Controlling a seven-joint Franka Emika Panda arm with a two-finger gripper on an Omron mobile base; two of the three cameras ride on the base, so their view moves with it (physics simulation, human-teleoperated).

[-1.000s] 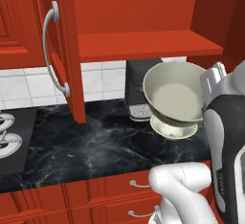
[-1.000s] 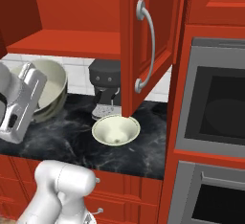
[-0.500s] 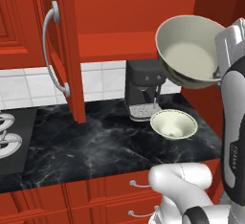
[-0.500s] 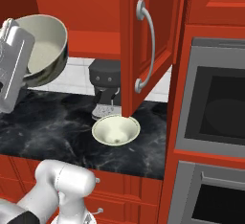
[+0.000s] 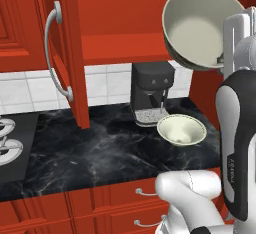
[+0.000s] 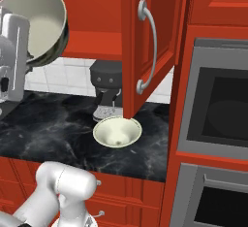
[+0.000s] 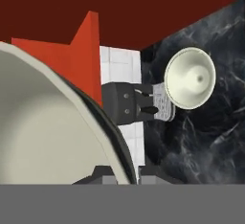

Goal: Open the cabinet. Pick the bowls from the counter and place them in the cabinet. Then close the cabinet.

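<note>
coffee machine [image 5: 151,93]: black, upright by tiled wall [image 5: 30,90] | stove [image 5: 10,145]: left | oven [image 6: 218,109]: right

The black counter [image 5: 75,153] bears a cream bowl [image 5: 181,129] and coffee machine [image 5: 150,94].

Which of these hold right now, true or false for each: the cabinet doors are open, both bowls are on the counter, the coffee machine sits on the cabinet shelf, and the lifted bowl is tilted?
1. The cabinet doors stand open. True.
2. Both bowls sit on the counter. False: the larger bowl is raised in front of the cabinet, held by the gripper with its jaws shut on the rim; just the smaller bowl is on the counter.
3. The coffee machine sits on the cabinet shelf. False: it stands on the counter, behind the smaller bowl.
4. The larger bowl is tilted. True.
</note>
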